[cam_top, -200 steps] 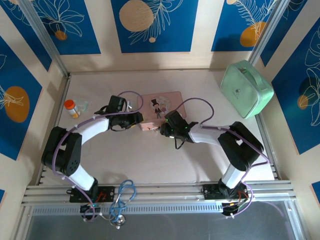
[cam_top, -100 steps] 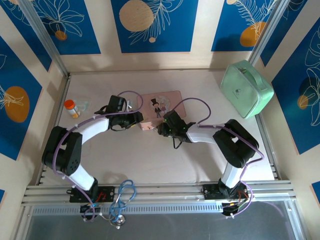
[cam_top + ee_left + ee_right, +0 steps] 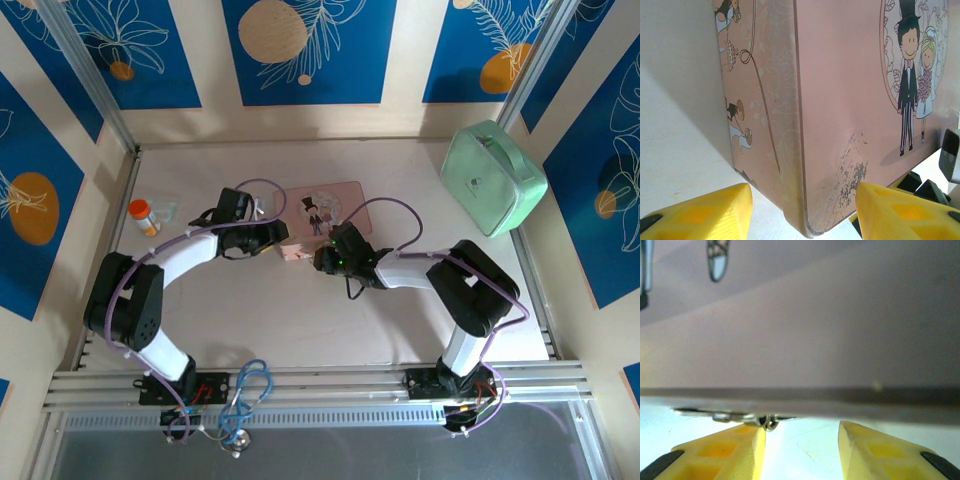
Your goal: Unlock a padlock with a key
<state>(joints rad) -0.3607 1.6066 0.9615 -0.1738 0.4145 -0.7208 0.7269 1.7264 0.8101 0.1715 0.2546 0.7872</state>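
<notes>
**Padlock Location and End Effector Status**

I am seeing the padlock [image 3: 768, 421] as a thin silvery metal part hanging below the lower edge of the pink box [image 3: 322, 208]. I cannot make out its teal body. The metal part is sitting just beside the inner tip of one yellow finger, the one on the left of the right wrist view. That finger belongs to my right end effector [image 3: 801, 426], whose jaws are standing apart with nothing between them.

My left end effector [image 3: 804, 192] is facing a near corner of the box. Its jaws are also standing apart, one on each side of that corner, and I am seeing a gap at both.

From above, both end effectors are converging on the box's near edge, mid-bench [image 3: 300, 320]. Farther out, an orange-capped pill bottle [image 3: 143, 216] is standing at the left, and a mint-green case [image 3: 493, 177] is lying at the far right.
</notes>
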